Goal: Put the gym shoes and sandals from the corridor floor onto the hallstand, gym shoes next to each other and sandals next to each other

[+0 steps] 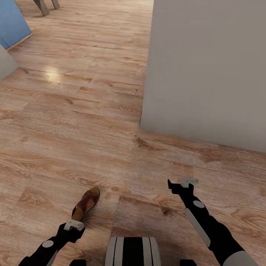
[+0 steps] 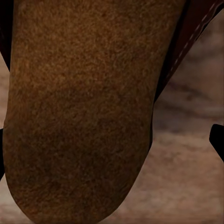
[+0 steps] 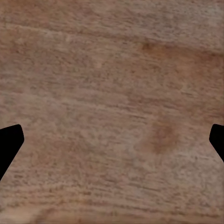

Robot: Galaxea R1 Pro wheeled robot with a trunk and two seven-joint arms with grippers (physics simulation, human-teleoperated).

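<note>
One brown sandal point(image 1: 86, 204) with a tan insole lies on the wood-plank corridor floor point(image 1: 74, 122), low and left in the head view. My left gripper point(image 1: 74, 225) is at its heel end. In the left wrist view the sandal point(image 2: 79, 116) sits very close between the fingers of the left gripper point(image 2: 109, 149), and a gap shows between it and one dark fingertip point(image 2: 217, 140). My right gripper point(image 1: 179, 183) hangs open over bare floor, with nothing between the fingers of the right gripper point(image 3: 112, 149). The gym shoes are out of view.
A tall pale grey block point(image 1: 207, 74) fills the right side; I cannot tell if it belongs to the hallstand. A blue panel point(image 1: 11, 22) and furniture legs point(image 1: 46, 5) stand at the far left. My own base point(image 1: 133, 251) shows at the bottom.
</note>
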